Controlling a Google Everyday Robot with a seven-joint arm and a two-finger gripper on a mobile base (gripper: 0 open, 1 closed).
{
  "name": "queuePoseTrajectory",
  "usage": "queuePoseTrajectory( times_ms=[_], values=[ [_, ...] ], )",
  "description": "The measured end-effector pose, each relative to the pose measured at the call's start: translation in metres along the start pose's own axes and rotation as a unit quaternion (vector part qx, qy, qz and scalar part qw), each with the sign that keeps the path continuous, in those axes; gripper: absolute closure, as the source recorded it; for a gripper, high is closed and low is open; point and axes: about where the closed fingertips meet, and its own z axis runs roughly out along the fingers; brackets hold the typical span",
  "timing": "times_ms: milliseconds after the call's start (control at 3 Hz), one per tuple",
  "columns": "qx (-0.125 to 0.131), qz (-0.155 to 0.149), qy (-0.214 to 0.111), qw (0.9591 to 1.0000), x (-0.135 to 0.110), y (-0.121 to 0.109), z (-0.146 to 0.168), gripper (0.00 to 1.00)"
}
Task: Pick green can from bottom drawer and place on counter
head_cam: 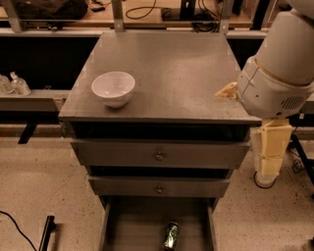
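Note:
The green can (171, 236) lies on its side on the floor of the open bottom drawer (128, 226), right of the middle, at the bottom edge of the camera view. The counter (176, 73) is the grey top of the cabinet. My gripper (269, 169) hangs as a cream part below the big white arm joint (277, 68), just off the cabinet's right side at the height of the upper drawers. It is well above and to the right of the can and holds nothing that I can see.
A white bowl (114, 88) stands on the counter's front left. Two shut drawers with round knobs (159, 156) sit above the open one. A wooden bench with cables (162, 12) runs behind. Clear bottles (14, 83) stand at the far left. A black cable (19, 230) lies on the floor.

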Motion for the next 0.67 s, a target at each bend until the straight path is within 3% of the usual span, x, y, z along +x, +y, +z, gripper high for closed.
queuePoseTrajectory(
  times_ms=[333,667],
  values=[
    [0.003,-0.012,0.008,0.9999,-0.005,-0.003,0.003,0.00],
    [-0.008,-0.065,0.037,0.9971,-0.002,0.001,0.030,0.00]
  ],
)
